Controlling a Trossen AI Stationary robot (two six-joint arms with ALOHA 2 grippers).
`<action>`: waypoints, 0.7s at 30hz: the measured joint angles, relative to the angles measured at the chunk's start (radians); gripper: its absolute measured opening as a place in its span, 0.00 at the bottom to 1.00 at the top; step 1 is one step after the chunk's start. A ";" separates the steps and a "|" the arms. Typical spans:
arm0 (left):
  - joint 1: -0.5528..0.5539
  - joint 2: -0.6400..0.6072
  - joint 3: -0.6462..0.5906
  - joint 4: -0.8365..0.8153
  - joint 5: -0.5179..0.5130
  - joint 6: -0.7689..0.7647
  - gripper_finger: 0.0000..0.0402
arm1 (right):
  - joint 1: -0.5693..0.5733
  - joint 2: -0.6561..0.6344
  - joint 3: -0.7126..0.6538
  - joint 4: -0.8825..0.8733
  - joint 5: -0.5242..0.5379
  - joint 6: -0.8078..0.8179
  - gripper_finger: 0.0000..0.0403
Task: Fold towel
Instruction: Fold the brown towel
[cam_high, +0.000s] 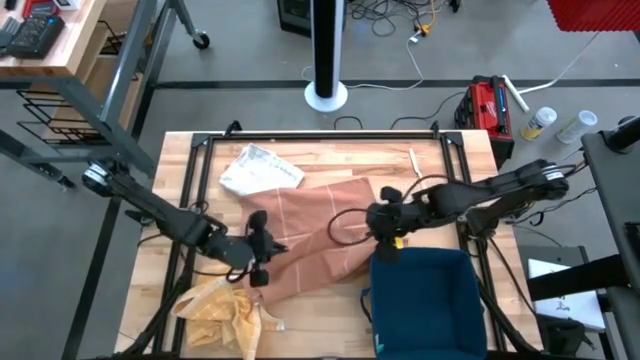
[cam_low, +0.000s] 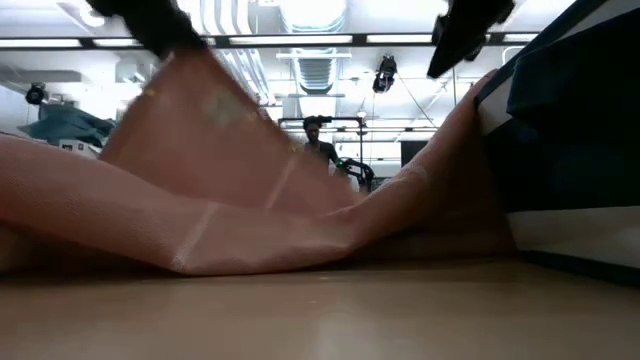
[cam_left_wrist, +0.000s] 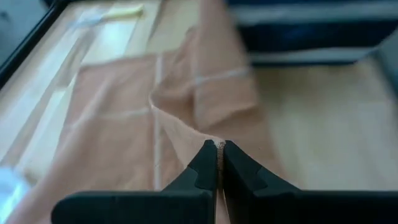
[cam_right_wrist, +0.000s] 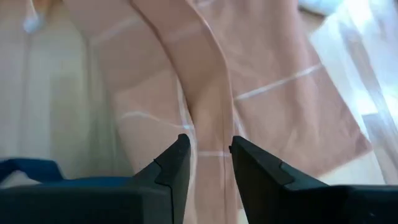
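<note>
Towel of salmon-pink cloth with pale grid lines (cam_high: 310, 235) is spread, rumpled, across the middle of the wooden tabletop (cam_high: 330, 160), its right edge against a dark blue fabric bin (cam_high: 425, 290). Nearest, the left hand (cam_left_wrist: 218, 163) is clamped fully on the towel's left edge, apparently so that it can be lifted and carried over for a fold. Farther right, the right hand (cam_right_wrist: 208, 163) hovers above the towel, fingers partly open with nothing between them. Both arms are stretched inward.
</note>
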 joint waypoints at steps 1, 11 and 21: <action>-0.022 0.000 0.043 -0.031 -0.002 0.001 0.00 | -0.007 0.027 0.000 0.020 -0.008 -0.023 0.29; -0.196 0.034 0.327 -0.287 -0.206 -0.035 0.00 | -0.056 0.260 0.059 0.084 -0.110 -0.147 0.41; -0.218 0.078 0.359 -0.482 -0.229 -0.225 0.00 | -0.063 0.262 0.166 -0.021 -0.210 -0.251 0.44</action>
